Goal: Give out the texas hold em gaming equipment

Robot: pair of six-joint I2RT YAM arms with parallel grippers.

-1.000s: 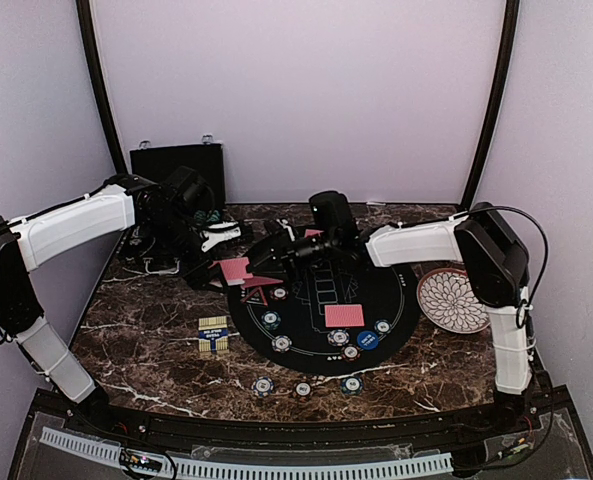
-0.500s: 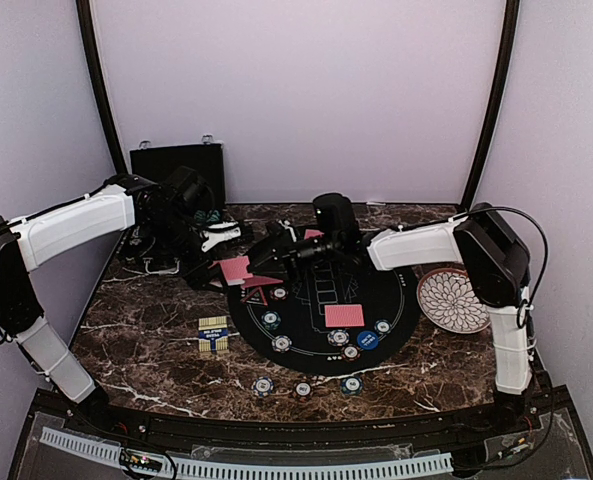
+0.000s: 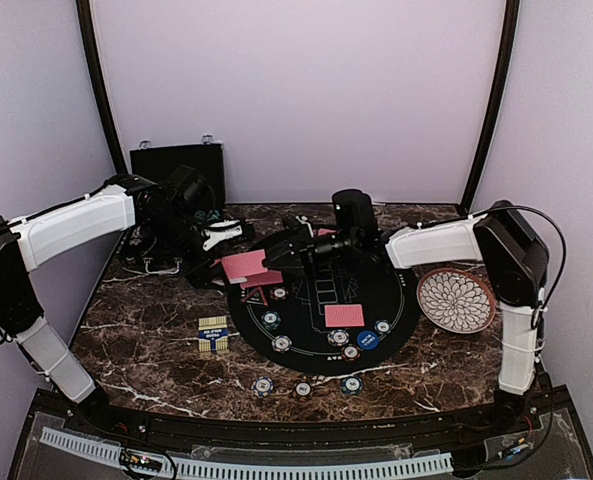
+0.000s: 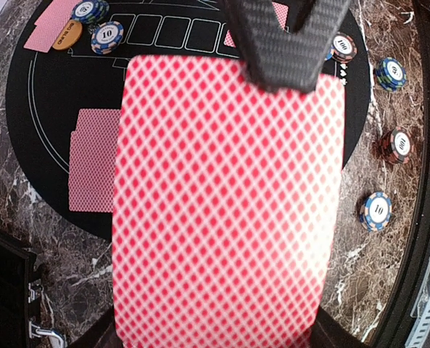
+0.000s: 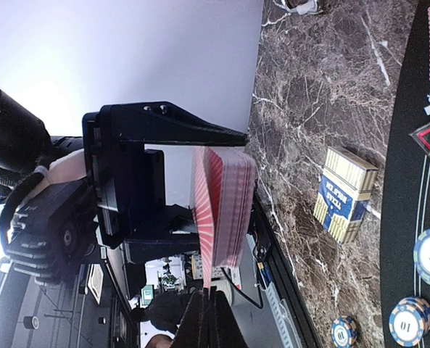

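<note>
Tight quarters by the far-left rim of the mat [image 3: 401, 300]! The left tool [image 5: 215, 194] is clamped on the deck [image 5: 233, 210], a black finger [image 5: 171, 123] on each of two opposite edges. The stack is held in the air, seen edge-on from the right wrist.

From the left wrist the top card [image 4: 225, 203] fills the middle of the view. It's blurred, the red diamond lattice gone soft, and its lower edge is cut off. The right tool [image 5: 206, 299] is squeezed together to a point on that card's edge. Its own view crops most of it at the bottom. From the left wrist it shows as a carbon-weave wedge lapping over the card's top edge. The card stands fanned a little off the stack.

From above, both tools and the deck crowd together, and the pinch itself is hard to make out.

On the round black mat, with its thin white outlines, lie a small red-backed pile [image 3: 344, 316], striped-edge chips [image 3: 271, 320] and a blue disc [image 3: 367, 340]. An orange disc [image 4: 68, 35] shows from the left wrist.

Three front chips [image 3: 303, 389] sit on the veined brown marble desk [image 3: 146, 320]. A gold-and-blue box [image 3: 213, 333] lies just left of the mat.

The petal-patterned plate [image 3: 456, 298] is at the right. The black case [image 3: 177, 160] stands at the back wall, its lower part behind the left arm [image 3: 76, 225].
</note>
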